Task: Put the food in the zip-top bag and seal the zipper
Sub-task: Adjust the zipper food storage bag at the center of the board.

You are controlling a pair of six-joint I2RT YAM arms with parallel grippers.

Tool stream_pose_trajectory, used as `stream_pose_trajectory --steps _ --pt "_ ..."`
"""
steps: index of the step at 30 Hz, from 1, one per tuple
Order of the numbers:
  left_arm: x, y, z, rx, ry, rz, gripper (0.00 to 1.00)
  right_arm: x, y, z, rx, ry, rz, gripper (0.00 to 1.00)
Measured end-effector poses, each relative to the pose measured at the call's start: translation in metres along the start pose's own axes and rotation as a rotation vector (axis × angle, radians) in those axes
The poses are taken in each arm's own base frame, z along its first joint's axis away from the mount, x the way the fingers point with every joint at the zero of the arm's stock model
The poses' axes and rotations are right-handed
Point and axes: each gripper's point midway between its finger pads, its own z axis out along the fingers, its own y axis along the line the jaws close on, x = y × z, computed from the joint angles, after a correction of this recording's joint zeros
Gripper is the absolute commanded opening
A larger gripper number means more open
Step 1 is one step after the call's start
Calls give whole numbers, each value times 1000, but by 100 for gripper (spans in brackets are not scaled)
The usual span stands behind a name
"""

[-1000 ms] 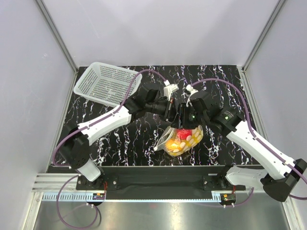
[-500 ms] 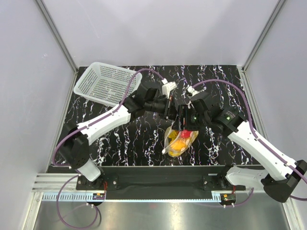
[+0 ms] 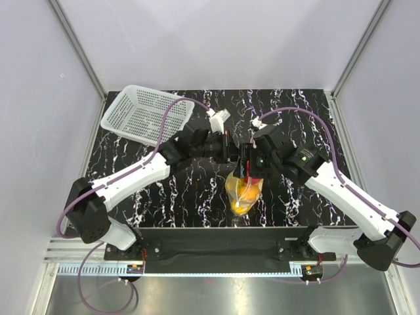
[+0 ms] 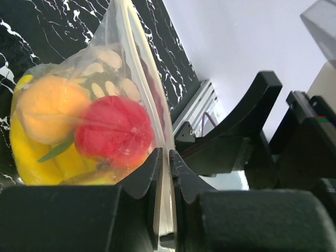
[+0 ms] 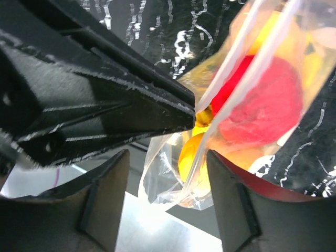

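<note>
Closely, the left wrist view shows fingers (image 4: pixel 137 182) pinching the zipper (image 4: pixel 145 76), unseen overhead.

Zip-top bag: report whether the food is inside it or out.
Inside. The red fruit, orange fruit and yellow food show through the zip-top bag, which the left hand pinches.

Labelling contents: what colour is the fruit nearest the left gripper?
Red fruit; clearest in the left wrist view.

You're looking into a robotics lab cell, not a home: plain pale walls (image 3: pixel 216 39) framed by aluminium posts (image 3: pixel 77 52), a black marbled table (image 3: pixel 190 200), a slotted rail (image 3: pixel 65 252) at its near edge, and purple cables (image 3: pixel 298 110) looping off the left arm (image 3: pixel 131 177) and right arm (image 3: pixel 348 197).
</note>
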Motion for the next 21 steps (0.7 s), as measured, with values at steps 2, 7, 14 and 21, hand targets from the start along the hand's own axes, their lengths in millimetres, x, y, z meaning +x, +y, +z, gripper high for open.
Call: stream_pose_trajectory --steps 2,7,14,21 --pt "0 1 2 -5 -9 -19 15 1 -3 3 23 2 -5 59" --pt "-3 0 3 -6 -29 -47 14 1 -10 5 67 -4 -6 45" --pt "-7 -6 5 17 -50 -58 23 -2 -17 9 109 -16 -9 3" --pt "-14 3 -7 -45 -116 9 79 -4 -20 10 125 -27 -3 0"
